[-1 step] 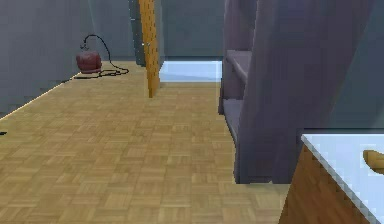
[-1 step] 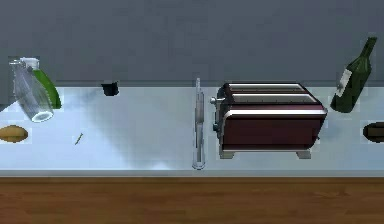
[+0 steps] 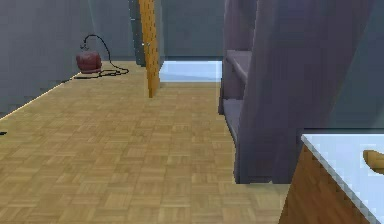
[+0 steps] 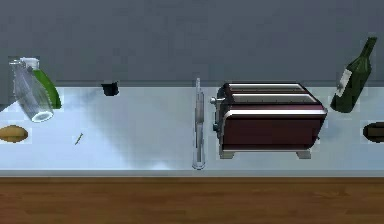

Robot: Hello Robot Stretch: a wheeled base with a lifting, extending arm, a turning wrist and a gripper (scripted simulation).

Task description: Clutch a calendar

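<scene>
A pale countertop [image 4: 130,130] with a wooden front runs across the arm side view. On it stand a dark red toaster [image 4: 268,120], a dark green bottle [image 4: 353,78] at the right, and a small black cup [image 4: 110,89] near the wall. A green and clear tilted object [image 4: 35,90] sits at the left, with a brown rounded lump [image 4: 12,133] below it. A thin grey utensil [image 4: 198,125] lies left of the toaster.
In the forward view a wood floor [image 3: 110,150] leads to an open wooden door [image 3: 150,45]. A grey-purple shelf unit stands at the right. A red round object with a cord [image 3: 89,58] sits by the left wall. The counter corner [image 3: 340,165] is at the bottom right.
</scene>
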